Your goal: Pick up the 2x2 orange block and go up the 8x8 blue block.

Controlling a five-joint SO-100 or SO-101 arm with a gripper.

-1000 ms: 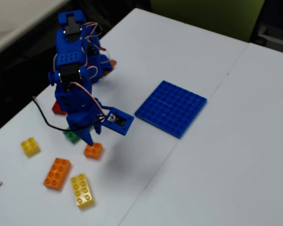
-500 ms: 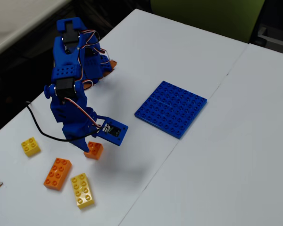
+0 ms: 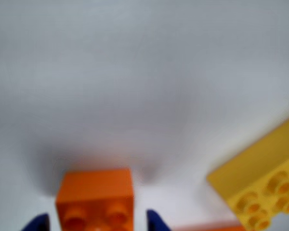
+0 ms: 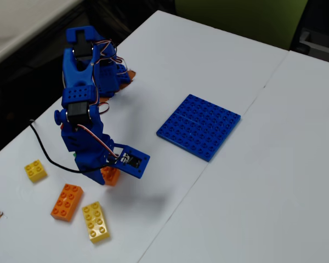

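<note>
Orange 2x2 block (image 3: 96, 199) sits between claw (image 3: 97, 225) fingertips.

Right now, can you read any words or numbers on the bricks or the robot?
None can be read. The 2x2 orange block, the long yellow brick and the 8x8 blue block show only plain studs. The dark part on the arm's camera plate is too small to read.
</note>
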